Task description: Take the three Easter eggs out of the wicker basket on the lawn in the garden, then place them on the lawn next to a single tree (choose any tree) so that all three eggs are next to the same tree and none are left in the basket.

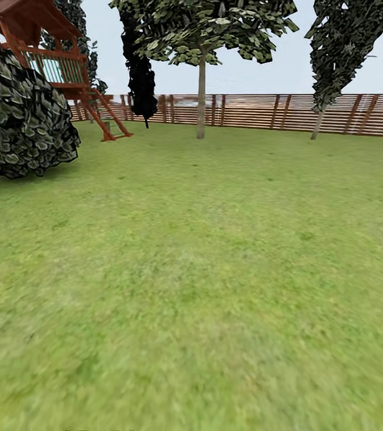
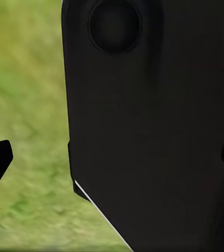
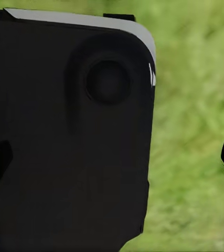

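The robot looks over the lawn (image 1: 203, 269) toward a pale-trunked tree (image 1: 201, 96) by the fence (image 1: 287, 111), with no eggs or basket to be seen, so the job looks hardly begun, and both hands seem wide apart, holding nothing.

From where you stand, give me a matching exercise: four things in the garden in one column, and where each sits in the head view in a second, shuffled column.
Things:
1. play tower
2. round bush
3. pale-trunked tree
4. fence

Places:
A. middle of the far lawn, standing in front of the slats
B. top left corner, on red-brown legs
C. along the far edge of the grass, running to the right edge of the picture
D. left edge, low on the grass, below the red-brown woodwork

Pairs: 1-B, 2-D, 3-A, 4-C
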You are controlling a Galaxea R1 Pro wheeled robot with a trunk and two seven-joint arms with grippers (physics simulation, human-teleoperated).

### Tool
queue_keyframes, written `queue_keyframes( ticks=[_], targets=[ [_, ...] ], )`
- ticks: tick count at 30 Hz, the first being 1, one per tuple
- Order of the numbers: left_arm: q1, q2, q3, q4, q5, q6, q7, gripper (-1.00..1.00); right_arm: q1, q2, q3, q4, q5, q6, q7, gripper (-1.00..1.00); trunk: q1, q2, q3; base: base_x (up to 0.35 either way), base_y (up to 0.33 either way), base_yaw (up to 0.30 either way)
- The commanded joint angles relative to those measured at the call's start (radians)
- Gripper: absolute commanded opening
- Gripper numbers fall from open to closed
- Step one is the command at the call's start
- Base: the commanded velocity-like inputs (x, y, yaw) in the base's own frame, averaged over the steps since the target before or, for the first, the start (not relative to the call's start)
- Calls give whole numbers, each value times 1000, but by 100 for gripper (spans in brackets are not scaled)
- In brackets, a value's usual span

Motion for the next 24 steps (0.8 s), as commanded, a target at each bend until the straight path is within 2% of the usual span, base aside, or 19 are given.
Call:
queue_keyframes(
  ticks=[1, 13, 24],
  targets=[
    [0, 0, 0, -1, 1, 1, 1, 100, -1, -1, 1, 0, 2, -3, 1, 100, 0, 0, -1, 0, 0, 74],
    [0, 0, 0, 0, 1, 1, 1, 100, -1, -6, -4, -10, 1, -4, -1, 100, 0, 0, -1, 0, 0, 12],
    [0, 3, -1, -1, 1, -4, -5, 100, -1, -4, 1, -9, 4, -3, -1, 100, 0, 0, -1, 0, 0, 212]
  ],
)
